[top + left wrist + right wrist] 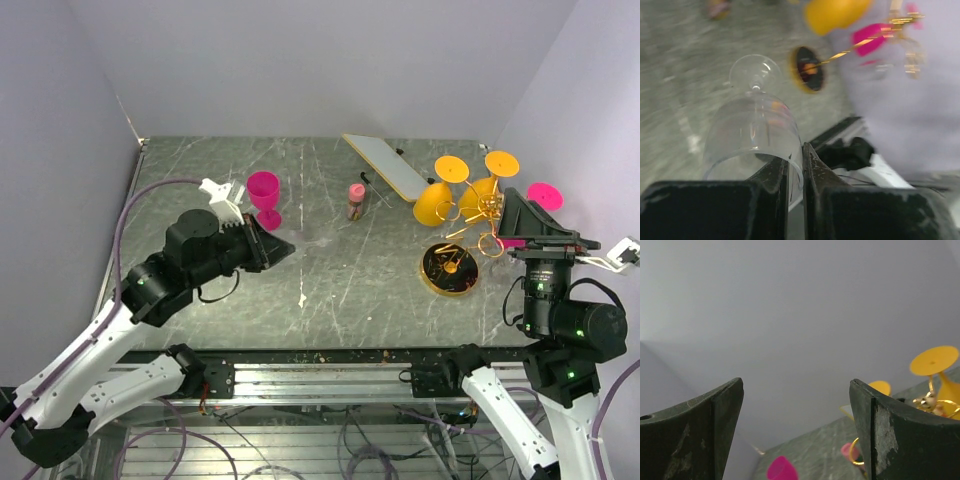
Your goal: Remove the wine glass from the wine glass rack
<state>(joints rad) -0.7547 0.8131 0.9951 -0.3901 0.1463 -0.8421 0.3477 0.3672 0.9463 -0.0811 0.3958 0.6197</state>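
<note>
Left fingers (832, 200) pinch wine glass (752, 132) rim, rack (451, 269) well apart

My black left tool (796, 156), clear wine glass (752, 132), gold wine glass rack (488, 208), yellow glasses (436, 202), pink glass (264, 190), grey white-veined bench (350, 290)

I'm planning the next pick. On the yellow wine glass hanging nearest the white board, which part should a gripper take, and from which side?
Probably the bowl of the yellow wine glass, approached from its outer side, facing away from the central post of the wine glass rack. The glass hangs inverted with its foot up among the gold arms, so the bowl looks like the free, unobstructed part.
</note>
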